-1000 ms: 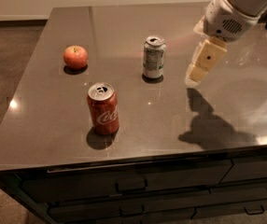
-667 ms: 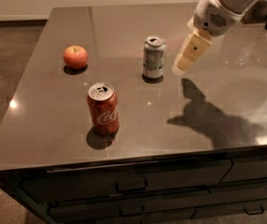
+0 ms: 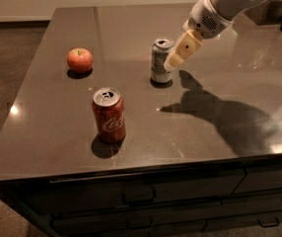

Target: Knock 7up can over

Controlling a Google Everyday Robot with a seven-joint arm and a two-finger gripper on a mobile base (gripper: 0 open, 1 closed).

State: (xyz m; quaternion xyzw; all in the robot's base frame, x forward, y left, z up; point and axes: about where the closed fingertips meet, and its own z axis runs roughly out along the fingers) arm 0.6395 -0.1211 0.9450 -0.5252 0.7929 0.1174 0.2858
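Observation:
The 7up can [image 3: 160, 60], silvery-white with green markings and a silver top, stands upright near the middle of the dark countertop [image 3: 220, 132]. My gripper [image 3: 173, 63] comes in from the upper right on a white arm. Its cream-coloured tip is right against the can's right side, at about the height of the can's top.
A red cola can [image 3: 108, 114] stands upright toward the front of the counter. A red apple [image 3: 79, 59] lies at the left. The counter's front edge runs above dark drawers [image 3: 141, 201]. The arm's shadow falls on the surface right of the 7up can.
My gripper has moved left and down toward the 7up can, from well to its right to right beside it. The cans and apple have not moved.

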